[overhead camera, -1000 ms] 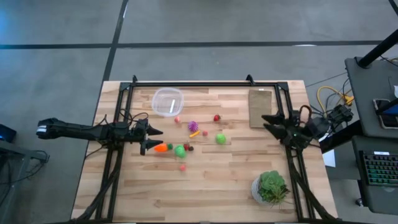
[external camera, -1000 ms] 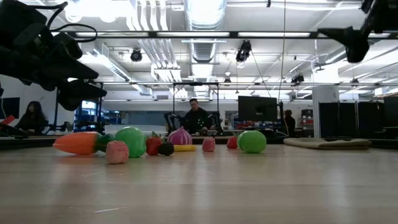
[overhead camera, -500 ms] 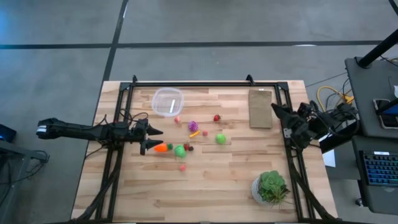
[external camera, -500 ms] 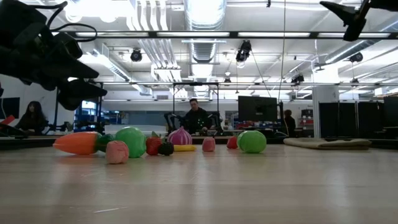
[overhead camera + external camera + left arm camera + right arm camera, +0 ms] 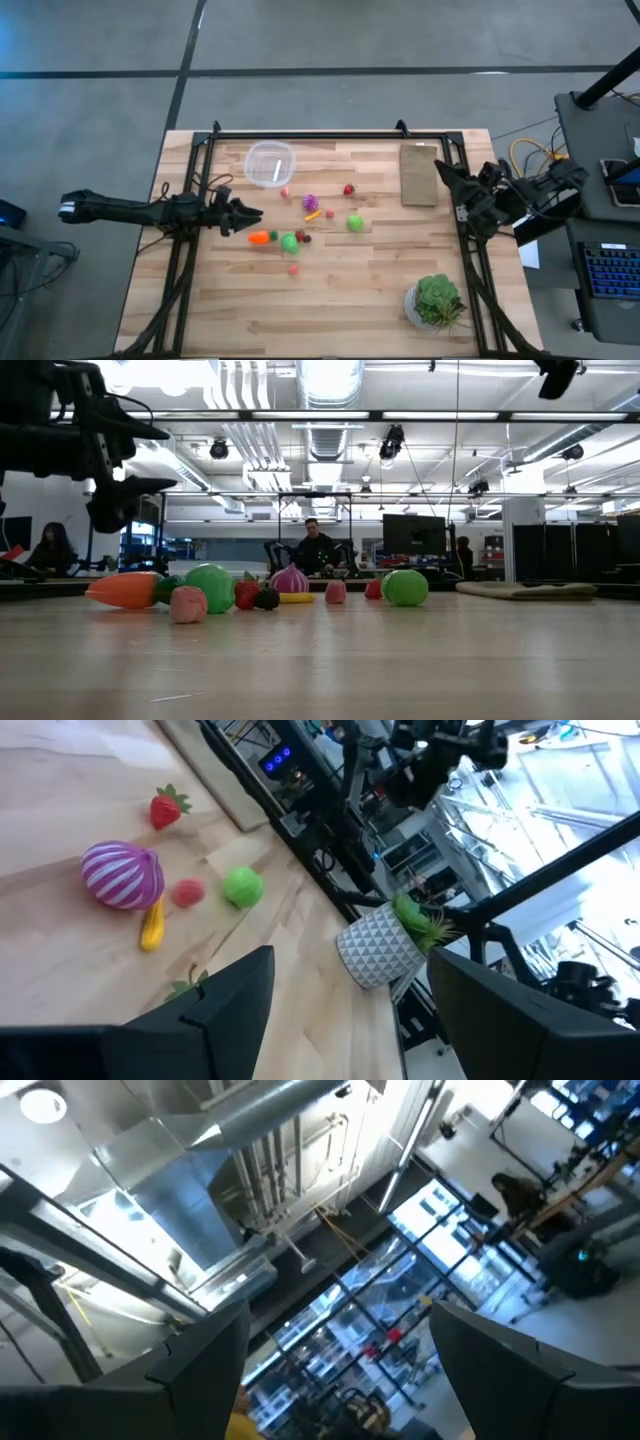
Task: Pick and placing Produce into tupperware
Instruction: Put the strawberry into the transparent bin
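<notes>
Left tool (image 5: 250, 213) open and empty, raised off the bench (image 5: 330, 300) just beside the orange carrot (image 5: 259, 238), fingers spread in the left wrist view. Right tool (image 5: 440, 170) also open and empty, lifted high at the bench's right edge beside the tan cloth (image 5: 419, 174), pointed up at the ceiling in its own wrist view.

Tupperware (image 5: 270, 163) clear and round, near the far left part of the bench, nothing visible inside, well apart from both tools.

Produce loose mid-bench: carrot touching a green ball (image 5: 290, 241), small dark red pieces (image 5: 303, 237) just beside it, a pink piece (image 5: 293, 269) nearer the front. Purple striped bulb (image 5: 310, 202) with a yellow-orange bit (image 5: 314, 214) against it, strawberry (image 5: 348, 189) toward the cloth, second green ball (image 5: 355, 223) to the right. Small pink piece (image 5: 285, 192) near the tupperware.

Potted plant (image 5: 436, 301) at the front right corner.
</notes>
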`<state>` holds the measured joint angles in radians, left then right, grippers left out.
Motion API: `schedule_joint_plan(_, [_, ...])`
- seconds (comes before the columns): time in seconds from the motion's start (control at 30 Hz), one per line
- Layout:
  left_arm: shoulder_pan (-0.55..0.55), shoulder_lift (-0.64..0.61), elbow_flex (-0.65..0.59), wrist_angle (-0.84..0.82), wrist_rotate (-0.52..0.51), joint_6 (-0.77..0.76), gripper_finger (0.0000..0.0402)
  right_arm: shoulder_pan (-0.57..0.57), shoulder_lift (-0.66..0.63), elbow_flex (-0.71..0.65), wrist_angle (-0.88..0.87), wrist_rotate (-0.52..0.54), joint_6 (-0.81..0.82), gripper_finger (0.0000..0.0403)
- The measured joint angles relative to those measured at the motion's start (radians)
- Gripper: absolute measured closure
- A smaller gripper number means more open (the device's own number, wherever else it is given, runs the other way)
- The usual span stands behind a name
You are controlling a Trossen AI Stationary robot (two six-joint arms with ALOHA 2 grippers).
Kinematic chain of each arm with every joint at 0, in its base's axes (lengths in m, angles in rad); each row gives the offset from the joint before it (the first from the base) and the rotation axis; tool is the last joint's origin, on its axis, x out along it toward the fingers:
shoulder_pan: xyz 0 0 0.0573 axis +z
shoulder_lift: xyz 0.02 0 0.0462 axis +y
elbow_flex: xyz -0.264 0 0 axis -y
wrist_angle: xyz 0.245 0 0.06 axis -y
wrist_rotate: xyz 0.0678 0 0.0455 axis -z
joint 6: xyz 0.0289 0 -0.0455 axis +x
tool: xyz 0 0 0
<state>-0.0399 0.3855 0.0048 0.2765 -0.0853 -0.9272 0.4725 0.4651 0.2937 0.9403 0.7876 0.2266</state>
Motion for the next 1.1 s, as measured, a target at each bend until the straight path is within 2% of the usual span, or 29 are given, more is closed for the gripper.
schedule_joint_plan(0.23, [0.000,0.018,0.000,-0.003,0.000,0.000,0.0152,0.000,0.058,0.140,0.000,-0.001,0.023,0.0101])
schedule_joint_plan(0.4, [0.000,0.039,0.000,-0.002,-0.001,-0.002,0.0152,0.000,0.118,0.244,-0.013,0.007,-0.101,0.0101])
schedule_joint_plan(0.47, [0.000,0.046,0.000,-0.002,-0.001,-0.009,0.0152,0.000,0.153,0.295,-0.036,0.088,-0.101,0.0102])
schedule_joint_plan(0.53, [0.000,0.051,0.000,-0.002,-0.001,-0.009,0.0152,0.000,0.166,0.338,-0.144,0.172,-0.099,0.0105])
schedule_joint_plan(0.6, [0.000,0.057,0.000,0.000,-0.001,-0.009,0.0152,-0.002,0.166,0.388,-0.342,0.271,-0.079,0.0108])
schedule_joint_plan(0.63, [0.000,0.059,0.000,0.001,-0.002,-0.010,0.0152,-0.003,0.166,0.416,-0.498,0.351,-0.023,0.0109])
schedule_joint_plan(0.7, [0.000,0.059,0.000,0.001,-0.001,-0.010,0.0152,-0.004,0.160,0.487,-0.891,0.440,0.161,0.0111])
schedule_joint_plan(0.77, [0.000,0.059,0.000,0.001,-0.001,-0.009,0.0152,-0.009,0.163,0.572,-1.328,0.427,0.440,0.0111])
schedule_joint_plan(0.87, [0.000,0.059,0.000,0.000,-0.002,-0.009,0.0152,-0.049,0.231,0.698,-1.907,0.315,0.826,0.0111])
schedule_joint_plan(0.93, [0.000,0.059,0.000,0.000,-0.001,-0.009,0.0152,-0.090,0.306,0.751,-2.170,0.178,0.956,0.0111])
schedule_joint_plan(1.0, [0.000,0.059,0.000,0.000,-0.002,-0.009,0.0152,-0.134,0.387,0.790,-2.273,0.071,0.940,0.0111])
schedule_joint_plan(1.1, [0.000,0.059,0.000,-0.002,-0.001,-0.009,0.0152,-0.204,0.492,0.838,-2.283,-0.051,0.761,0.0113])
